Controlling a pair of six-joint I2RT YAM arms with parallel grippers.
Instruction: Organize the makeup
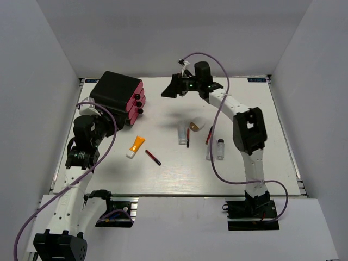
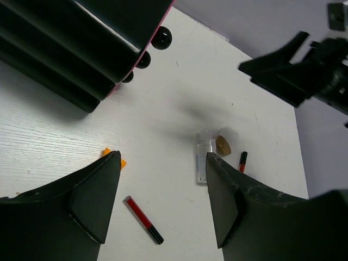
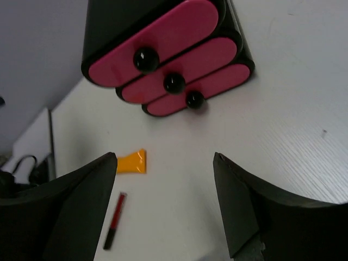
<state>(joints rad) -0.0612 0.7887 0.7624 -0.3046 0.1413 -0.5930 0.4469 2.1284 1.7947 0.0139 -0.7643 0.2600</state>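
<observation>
Nothing legible on any item. One small blue sticker (image 1: pixel 258 80) on the table (image 1: pixel 179 174) edge, off right of the right tool (image 1: pixel 169 87), print too tiny to read.

A glossy black plastic box (image 2: pixel 70 43) with round black knobs fills the upper left. Below it the left gripper (image 2: pixel 162 156) holds its dark fingers spread wide. A corner of a flat orange tube (image 2: pixel 122 162) shows beside one finger, and farther below the box lies a slim dark-red stick with a black end (image 2: pixel 142 219). Lower right of the box, a small clear bottle (image 2: pixel 203 157), a beige egg-shaped piece (image 2: pixel 223 145) and a second red-and-black stick (image 2: pixel 242 161) cluster on the white table (image 2: pixel 179 98)
</observation>
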